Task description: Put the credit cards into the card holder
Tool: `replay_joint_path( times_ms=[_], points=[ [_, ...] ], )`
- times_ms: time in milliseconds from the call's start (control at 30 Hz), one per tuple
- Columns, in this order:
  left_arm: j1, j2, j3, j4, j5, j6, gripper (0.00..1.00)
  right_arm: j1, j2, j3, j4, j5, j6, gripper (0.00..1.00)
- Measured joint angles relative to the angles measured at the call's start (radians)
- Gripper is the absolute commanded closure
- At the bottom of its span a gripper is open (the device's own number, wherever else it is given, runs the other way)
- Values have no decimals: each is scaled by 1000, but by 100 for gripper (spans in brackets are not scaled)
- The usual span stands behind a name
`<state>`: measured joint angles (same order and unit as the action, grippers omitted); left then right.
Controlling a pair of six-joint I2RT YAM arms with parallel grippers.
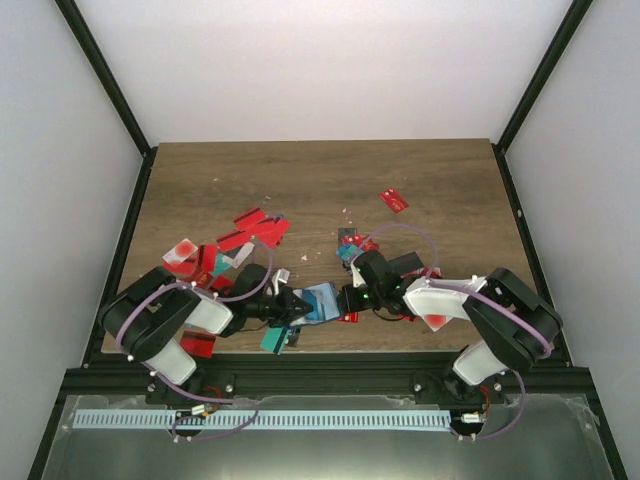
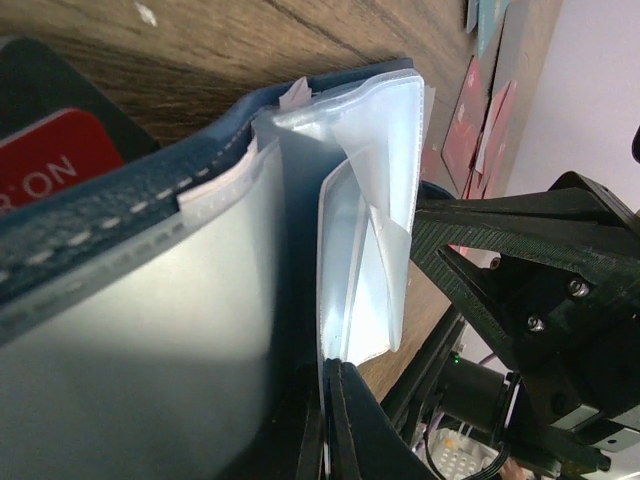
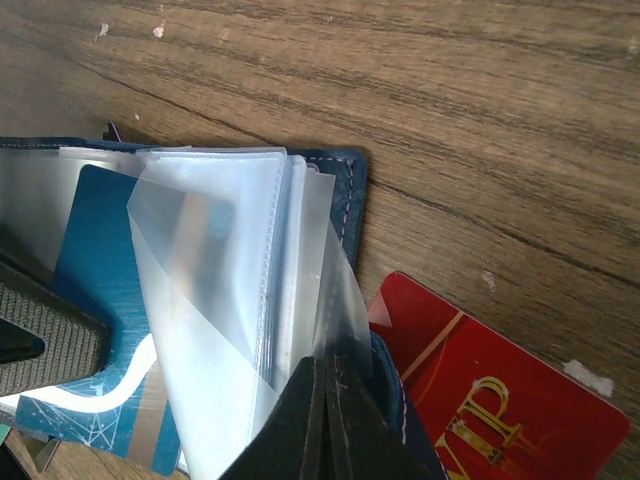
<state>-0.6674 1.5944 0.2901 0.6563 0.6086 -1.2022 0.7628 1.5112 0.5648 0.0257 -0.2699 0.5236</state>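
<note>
Near edge: a flat teal plastic card [image 1: 275, 340] lies just beside the wooden table's [image 1: 330, 175] near edge; a red plastic card [image 1: 198, 345] shows under the left arm towards the near-left corner.
Left gripper [image 1: 300, 309]: fingers together, clamped on the left side of the card holder.
Task thing: dark navy-blue folding card holder [image 1: 320, 300], lying open and face up near the middle of the near edge, between the two grippers.
Long axis: left to right, roughly parallel to the near edge; its ends point at the two grippers.
Sleeves: clear plastic sleeves [image 3: 220, 300] fan up from the spine; a teal-blue card [image 3: 95, 290] sits inside one.
Right gripper [image 1: 347, 299]: fingers together, pinching the clear sleeves at the holder's right side.
Beside holder: a red card with gold lettering [image 3: 480, 390] lies partly under its corner, on the right.
Mid table: a heap of red cards [image 1: 255, 228] left of centre; a whitish-clear card [image 1: 182, 255] near the left edge.
Far right: a single red card [image 1: 394, 200], well apart from the rest.
Open room: bare wood runs from beyond the cards to the far edge.
</note>
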Motion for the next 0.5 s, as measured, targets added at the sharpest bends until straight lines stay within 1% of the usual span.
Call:
replay_joint_path(
  times_ms=[500],
  points=[
    [-2,44,21,32,13,-55,96,15,-7,-6,8,18,47,99]
  ],
)
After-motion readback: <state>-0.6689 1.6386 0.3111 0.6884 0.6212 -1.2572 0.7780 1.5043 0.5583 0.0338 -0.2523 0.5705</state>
